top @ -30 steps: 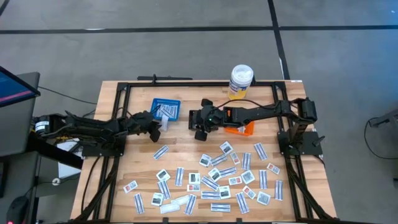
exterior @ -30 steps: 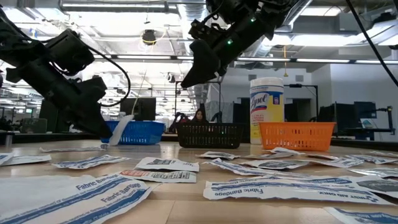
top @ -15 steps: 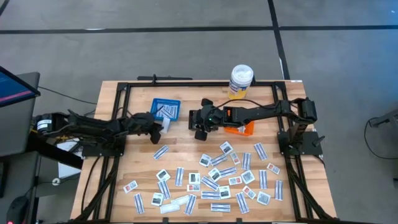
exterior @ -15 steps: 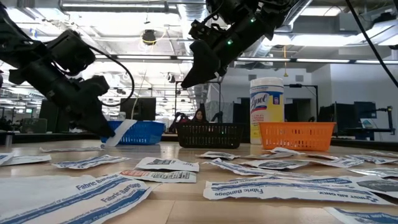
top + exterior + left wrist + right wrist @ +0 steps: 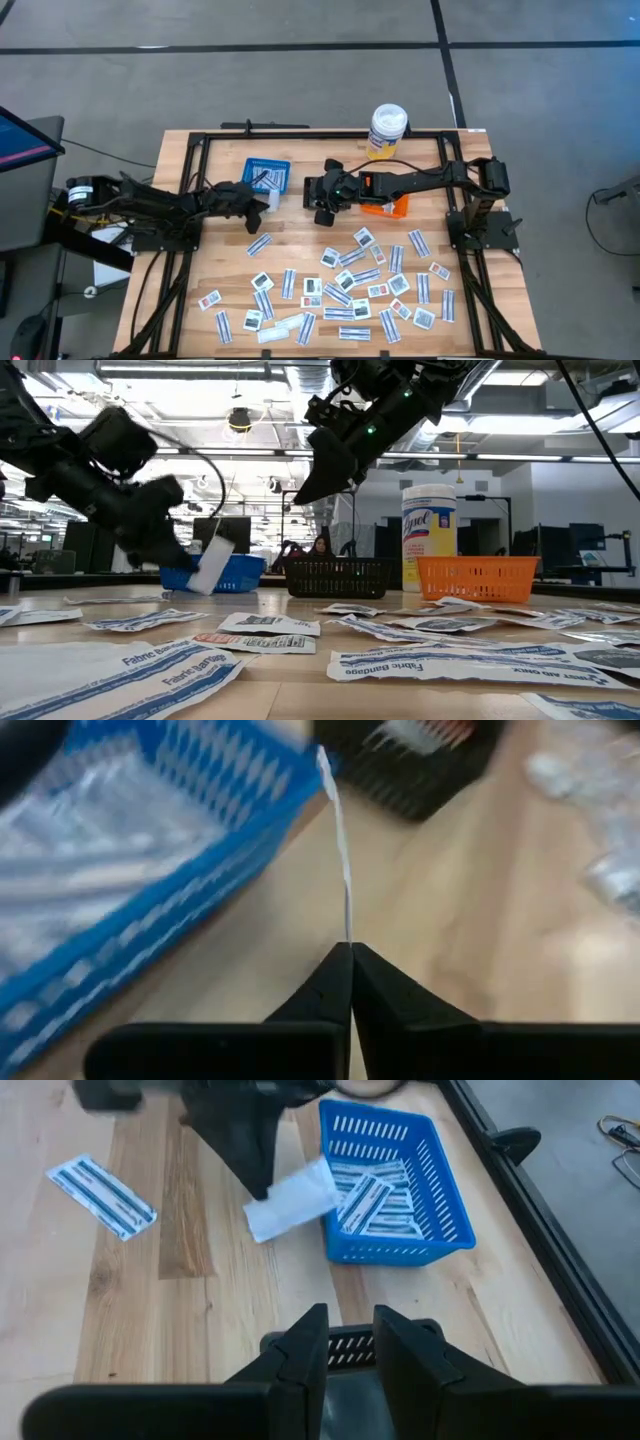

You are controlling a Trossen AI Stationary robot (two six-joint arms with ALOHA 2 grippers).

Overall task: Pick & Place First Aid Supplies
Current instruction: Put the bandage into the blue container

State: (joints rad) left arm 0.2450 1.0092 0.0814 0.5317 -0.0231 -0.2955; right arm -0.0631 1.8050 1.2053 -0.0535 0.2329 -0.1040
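White packet (image 5: 340, 850) "Fabric Bandage" | left pincer (image 5: 350, 952) pinching it; right pincer (image 5: 350, 1342) spread

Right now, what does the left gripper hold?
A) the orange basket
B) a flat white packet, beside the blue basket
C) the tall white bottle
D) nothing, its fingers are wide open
B: the left gripper is shut on a white packet, just outside the blue basket.

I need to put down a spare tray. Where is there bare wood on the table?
Bare wood lies at the back, between the blue basket and the white bottle, and along the left edge beside the left gripper, which is shut on a packet. The front half, right of centre, is crowded with loose packets.
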